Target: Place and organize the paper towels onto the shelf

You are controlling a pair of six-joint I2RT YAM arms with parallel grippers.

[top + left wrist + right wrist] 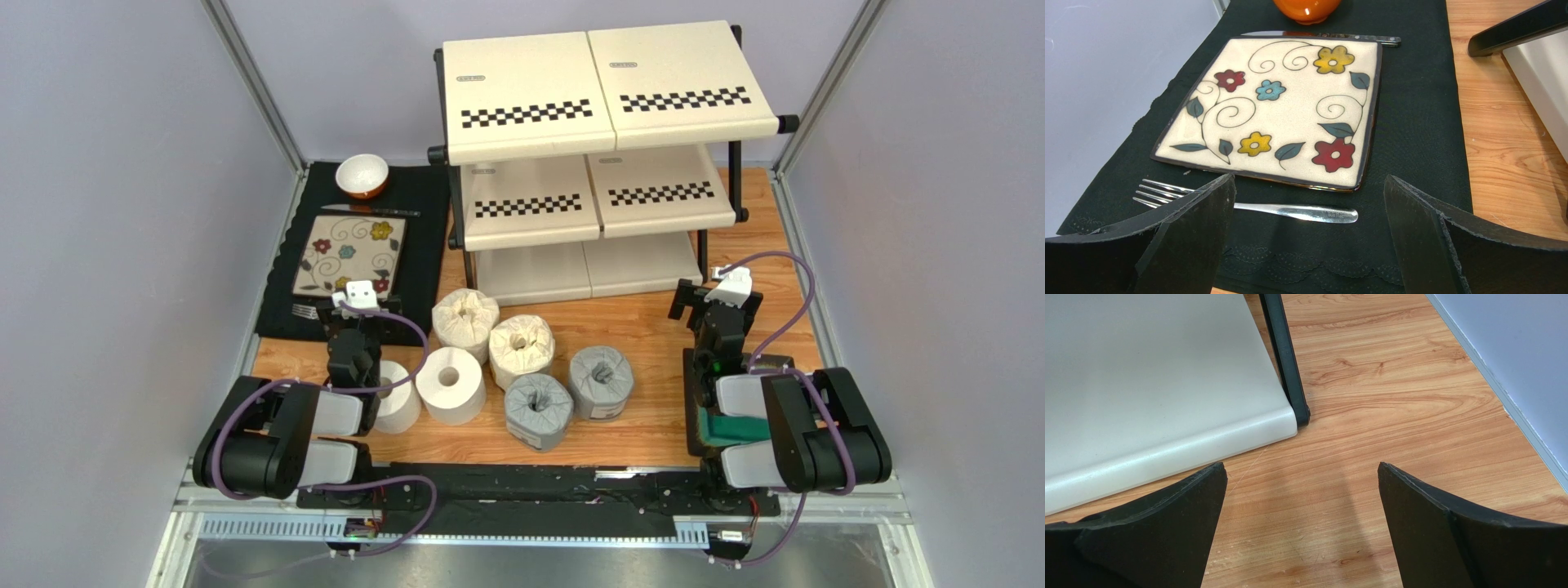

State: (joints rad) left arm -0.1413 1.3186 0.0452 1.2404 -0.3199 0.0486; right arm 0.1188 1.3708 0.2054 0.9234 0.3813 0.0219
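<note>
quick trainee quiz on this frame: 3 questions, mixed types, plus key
1. True or false: the left gripper and the right gripper are both open.
2. How many paper towels sit on the table?
3. Which is nearest the right gripper? A) bowl B) shelf C) plate
Key: 1 true; 2 six; 3 B.

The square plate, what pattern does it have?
The plate is cream with red, yellow and blue flowers, leaves and curly stems; clearest in the left wrist view.
</note>
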